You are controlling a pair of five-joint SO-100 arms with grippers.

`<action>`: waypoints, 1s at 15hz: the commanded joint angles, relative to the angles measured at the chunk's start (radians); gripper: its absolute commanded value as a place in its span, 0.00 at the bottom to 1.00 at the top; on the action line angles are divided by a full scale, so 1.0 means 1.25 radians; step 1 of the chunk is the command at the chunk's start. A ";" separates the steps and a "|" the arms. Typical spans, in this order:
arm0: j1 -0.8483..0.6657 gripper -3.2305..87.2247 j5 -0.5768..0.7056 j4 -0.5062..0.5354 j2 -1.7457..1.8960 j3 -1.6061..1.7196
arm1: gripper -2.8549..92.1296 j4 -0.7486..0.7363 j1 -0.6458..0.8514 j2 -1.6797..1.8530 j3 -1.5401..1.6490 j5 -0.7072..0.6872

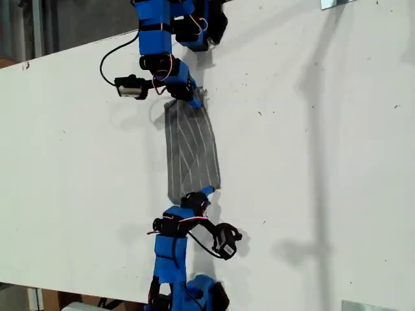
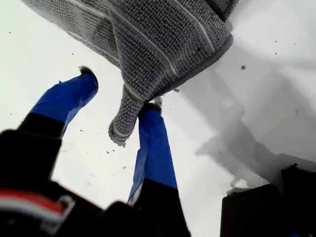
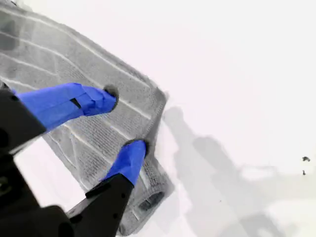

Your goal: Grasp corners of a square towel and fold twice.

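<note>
The grey striped towel [image 1: 191, 149] lies folded into a narrow strip on the white table [image 1: 311, 162]. One blue arm's gripper [image 1: 193, 97] is at the strip's end near the top of the exterior view, and the other arm's gripper [image 1: 201, 194] is at its lower end. I cannot match either to a wrist view. My first gripper [image 2: 118, 90] is open, and a thick hemmed corner [image 2: 123, 123] of the towel [image 2: 158, 44] rests against one fingertip [image 2: 150, 111]. My second gripper [image 3: 124, 121] is open above the towel [image 3: 74, 59], with one fingertip [image 3: 136, 148] at its hemmed edge.
Both arm bases stand at the table's edges, one at the top of the exterior view [image 1: 188, 19] and one at the bottom [image 1: 181, 285]. Wrist cameras [image 1: 130, 86] [image 1: 227, 241] jut out beside the grippers. The arms cast shadows toward the exterior view's right [image 1: 311, 78].
</note>
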 commanded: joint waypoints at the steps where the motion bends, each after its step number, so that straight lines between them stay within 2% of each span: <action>1: 0.032 0.23 -0.016 -0.038 -0.001 -0.044 | 0.26 -0.006 -0.004 0.018 -0.012 -0.010; 4: 0.009 0.24 0.000 -0.080 -0.098 -0.052 | 0.26 -0.006 -0.015 0.021 -0.012 -0.004; 7: -0.027 0.25 0.009 -0.085 -0.182 -0.081 | 0.25 -0.007 -0.028 0.026 -0.012 -0.001; 12: -0.049 0.26 0.044 -0.020 -0.318 -0.263 | 0.25 -0.011 -0.040 0.025 -0.018 0.004; 15: -0.055 0.22 0.047 0.000 -0.347 -0.295 | 0.25 -0.011 -0.052 0.026 -0.017 0.009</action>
